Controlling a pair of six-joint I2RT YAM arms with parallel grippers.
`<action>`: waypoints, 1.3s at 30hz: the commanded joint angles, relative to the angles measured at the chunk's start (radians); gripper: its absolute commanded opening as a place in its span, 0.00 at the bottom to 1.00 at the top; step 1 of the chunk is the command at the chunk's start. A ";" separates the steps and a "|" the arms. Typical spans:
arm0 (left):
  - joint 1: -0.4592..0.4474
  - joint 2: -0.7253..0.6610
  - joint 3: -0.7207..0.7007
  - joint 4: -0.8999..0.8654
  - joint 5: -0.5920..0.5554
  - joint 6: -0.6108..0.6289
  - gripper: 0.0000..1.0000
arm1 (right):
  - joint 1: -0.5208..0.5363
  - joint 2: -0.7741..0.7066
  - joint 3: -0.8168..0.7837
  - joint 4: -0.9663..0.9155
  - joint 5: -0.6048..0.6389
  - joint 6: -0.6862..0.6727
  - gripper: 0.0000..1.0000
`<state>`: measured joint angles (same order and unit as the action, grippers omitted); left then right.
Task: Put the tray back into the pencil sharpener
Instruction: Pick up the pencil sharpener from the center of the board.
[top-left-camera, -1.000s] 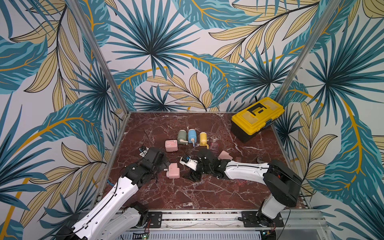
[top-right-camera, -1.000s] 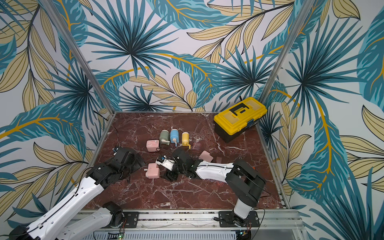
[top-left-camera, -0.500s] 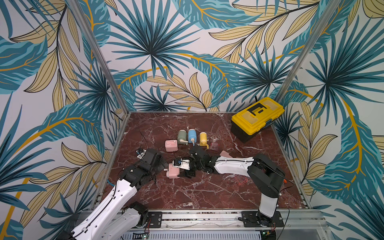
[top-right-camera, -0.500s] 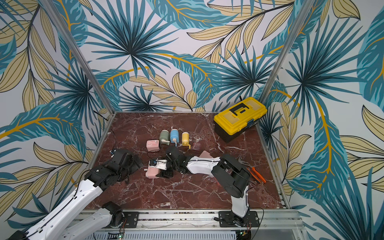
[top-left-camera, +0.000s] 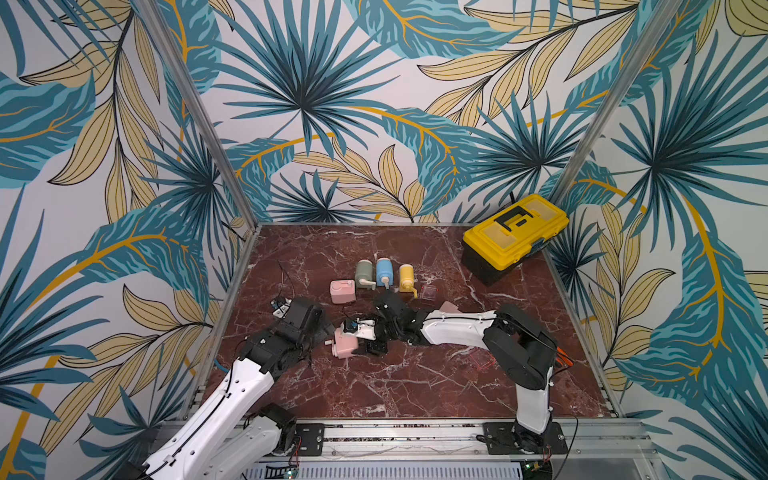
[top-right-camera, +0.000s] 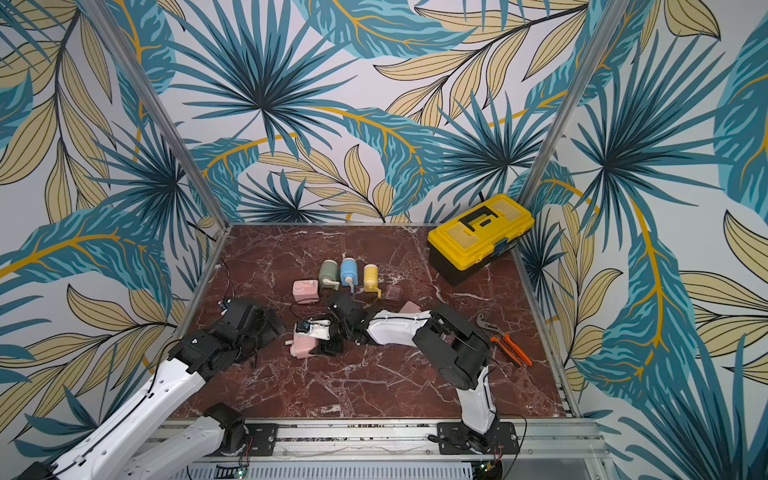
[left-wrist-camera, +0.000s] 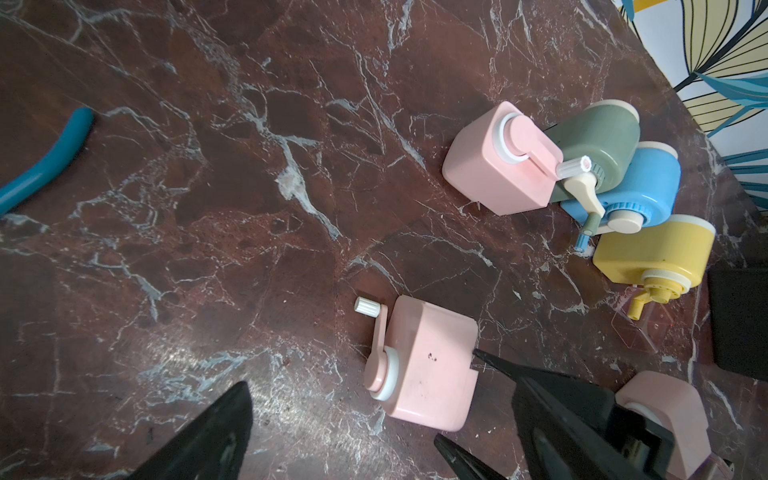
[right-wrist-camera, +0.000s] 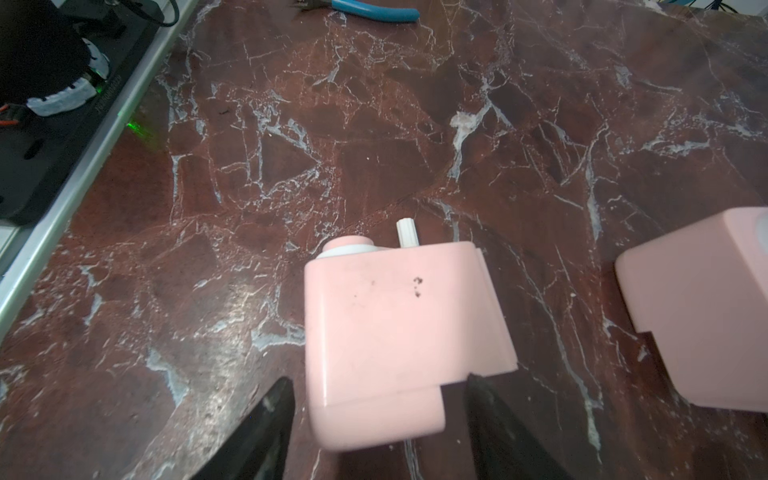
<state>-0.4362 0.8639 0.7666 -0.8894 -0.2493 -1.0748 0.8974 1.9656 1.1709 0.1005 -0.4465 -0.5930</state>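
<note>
A pink pencil sharpener (top-left-camera: 344, 344) (top-right-camera: 303, 345) lies on its side mid-table, crank toward my left arm. My right gripper (right-wrist-camera: 376, 378) (top-left-camera: 368, 337) is open astride its end. One finger (right-wrist-camera: 478, 399) touches it; the other stands slightly off. The left gripper (left-wrist-camera: 340, 411) (top-left-camera: 322, 330) is wide open on the sharpener's other side, holding nothing. A clear tray (top-left-camera: 429, 292) (left-wrist-camera: 640, 328) rests on the table beside the yellow sharpener, away from both grippers.
A second pink sharpener (top-left-camera: 343, 291) stands with green (top-left-camera: 365, 273), blue (top-left-camera: 385, 270) and yellow (top-left-camera: 406, 277) ones behind. Another pink piece (top-left-camera: 450, 307) lies by the right arm. Yellow toolbox (top-left-camera: 513, 232) at back right, orange pliers (top-right-camera: 509, 349) right, blue pliers (right-wrist-camera: 374, 12) left.
My right gripper has moved left across the table and now straddles the lying pink sharpener. The left gripper has stayed wide open beside it.
</note>
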 joint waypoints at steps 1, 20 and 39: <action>0.010 -0.009 0.000 -0.012 -0.008 -0.004 1.00 | 0.007 0.041 0.006 -0.039 -0.017 0.024 0.67; 0.015 -0.026 0.009 -0.021 -0.012 0.039 1.00 | 0.003 -0.009 0.012 -0.125 0.001 -0.093 0.79; 0.016 -0.045 0.020 -0.028 -0.024 0.069 1.00 | 0.014 0.085 0.129 -0.248 -0.026 -0.120 0.64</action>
<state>-0.4282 0.8307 0.7666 -0.9070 -0.2539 -1.0183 0.8997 2.0323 1.2877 -0.1085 -0.4606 -0.6971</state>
